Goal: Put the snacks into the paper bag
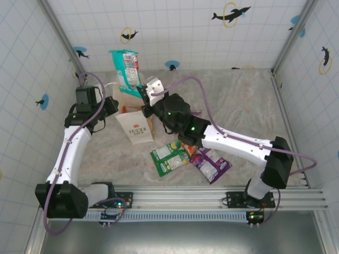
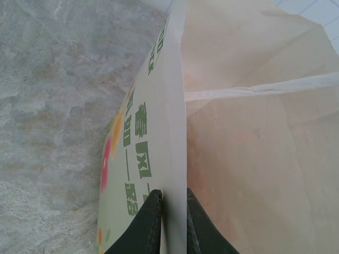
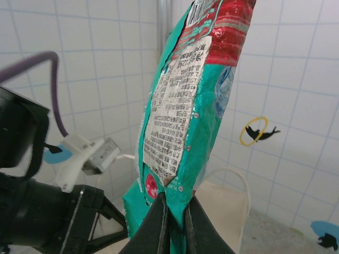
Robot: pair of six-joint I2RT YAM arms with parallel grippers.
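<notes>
Right pincer (image 3: 176,205) clamps the teal packet (image 3: 185,106), upright above it; left pincer (image 2: 173,200) pinches the paper bag (image 2: 159,132).

My left arm (image 1: 74,143) runs from its base at the near left up that side and turns right at the wrist. The left end effector (image 2: 174,198) has its fingers pinched on the wall of the paper bag (image 2: 254,159), one finger on each face. My right arm (image 1: 238,143) stretches far left across the counter (image 1: 249,100). The right end effector (image 3: 176,206) points sideways, fingers clamped on the lower edge of a teal snack packet (image 3: 185,121).
</notes>
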